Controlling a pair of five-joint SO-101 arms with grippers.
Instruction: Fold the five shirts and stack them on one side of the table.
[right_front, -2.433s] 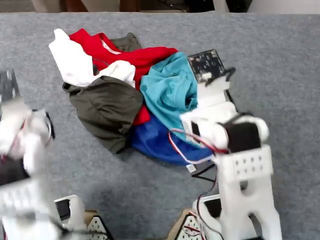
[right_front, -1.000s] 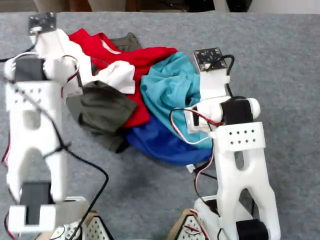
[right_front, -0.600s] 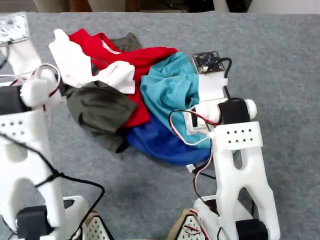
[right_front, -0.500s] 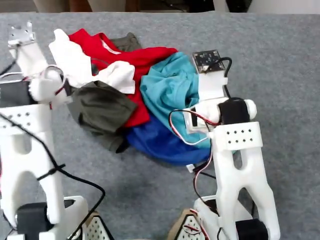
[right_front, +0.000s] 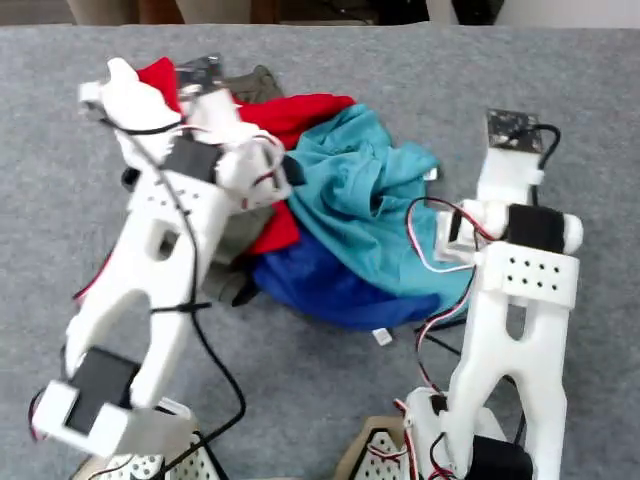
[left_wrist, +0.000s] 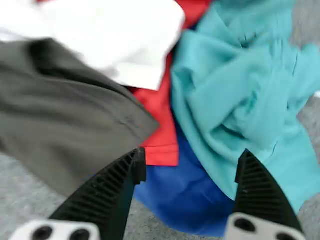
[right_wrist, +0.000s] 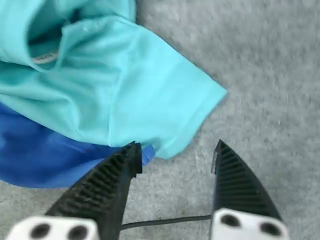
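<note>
Five shirts lie in a heap on the grey table. The teal shirt (right_front: 360, 205) is spread over the blue shirt (right_front: 320, 285). Beside them are the red shirt (right_front: 300, 110), the white shirt (right_front: 130, 95) and the olive shirt (right_front: 252, 83). My left arm (right_front: 170, 230) leans over the heap's left side. Its gripper (left_wrist: 191, 156) is open above the spot where the olive shirt (left_wrist: 60, 125), red shirt (left_wrist: 160, 130), blue shirt (left_wrist: 170, 200) and teal shirt (left_wrist: 230, 95) meet. My right gripper (right_wrist: 177, 146) is open just off the teal shirt's edge (right_wrist: 145, 100), holding nothing.
My right arm (right_front: 520, 270) stands to the right of the heap over bare grey table (right_front: 590, 120). A small white tag (right_front: 382, 337) lies in front of the blue shirt. A black cable (right_wrist: 165, 220) crosses the table near my right gripper.
My left arm has swung from the table's left edge in over the heap. My right arm has moved right, off the teal shirt, which now lies spread farther right.
</note>
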